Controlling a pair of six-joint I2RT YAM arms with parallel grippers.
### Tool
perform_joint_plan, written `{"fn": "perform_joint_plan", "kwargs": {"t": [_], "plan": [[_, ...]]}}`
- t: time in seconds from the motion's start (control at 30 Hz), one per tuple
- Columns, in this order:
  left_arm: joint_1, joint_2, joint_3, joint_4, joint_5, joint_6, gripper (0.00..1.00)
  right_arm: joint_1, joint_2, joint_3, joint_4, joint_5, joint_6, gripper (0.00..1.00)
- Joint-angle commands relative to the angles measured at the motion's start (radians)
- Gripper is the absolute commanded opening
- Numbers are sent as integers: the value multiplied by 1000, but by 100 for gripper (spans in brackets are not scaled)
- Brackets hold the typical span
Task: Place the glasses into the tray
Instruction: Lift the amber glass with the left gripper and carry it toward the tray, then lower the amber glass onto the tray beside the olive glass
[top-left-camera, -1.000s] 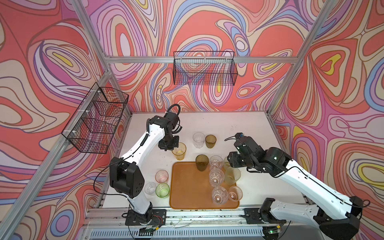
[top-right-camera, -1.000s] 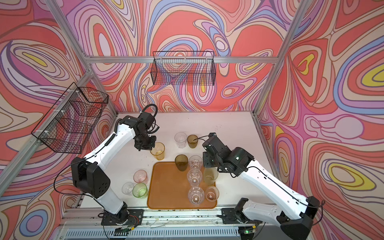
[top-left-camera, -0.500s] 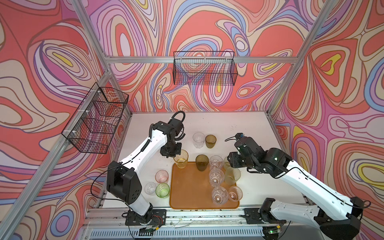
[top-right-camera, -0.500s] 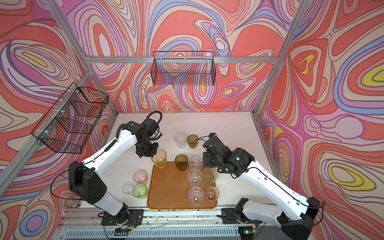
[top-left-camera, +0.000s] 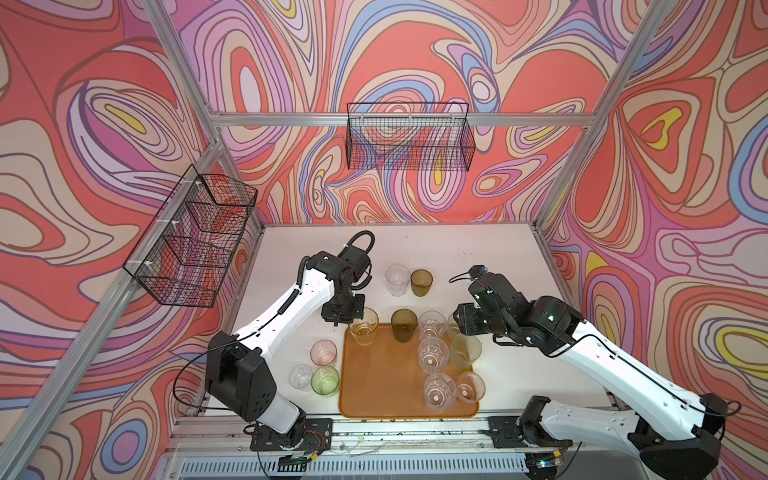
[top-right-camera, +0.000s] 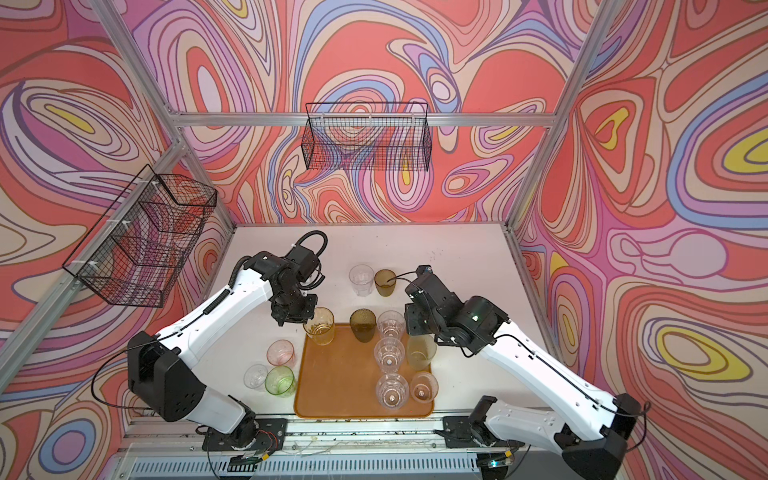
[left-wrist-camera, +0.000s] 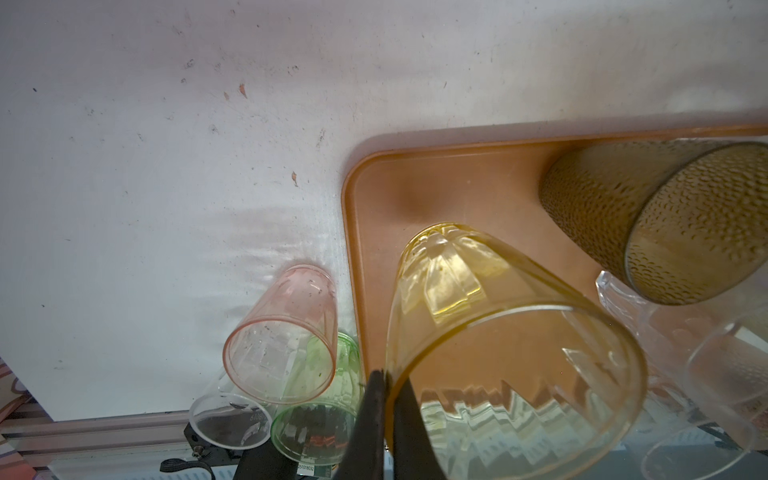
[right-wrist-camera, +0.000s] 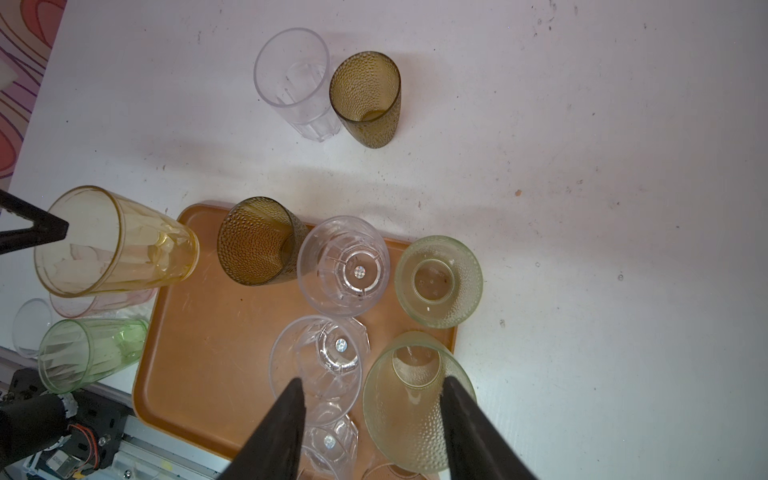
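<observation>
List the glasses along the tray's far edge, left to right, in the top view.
From the left: amber glass → dark olive glass → clear glass → pale green glass, half hidden.

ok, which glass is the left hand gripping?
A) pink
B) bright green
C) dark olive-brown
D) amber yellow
D: the left hand is shut on the rim of the amber yellow glass, which is tilted at a corner of the tray.
</observation>
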Motion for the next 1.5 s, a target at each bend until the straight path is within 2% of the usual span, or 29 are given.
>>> {"fn": "perform_joint_plan", "kwargs": {"t": [0.0,0.73,1.0,1.47], "plan": [[-22,-40,-16,-28,-11,-53,0,-2,-16,-7,-1,1,-15,54],[-102,-147,-99,-15,-2,-145,0,-2,-25,-4,-10,10,-8,54],[-169,-138,-127,13,12,-192,2,-3,-30,-16,3,-1,2,54],[-234,-66,-126,87,28,-219,3,-4,-32,-21,18,2,-8,54]]}}
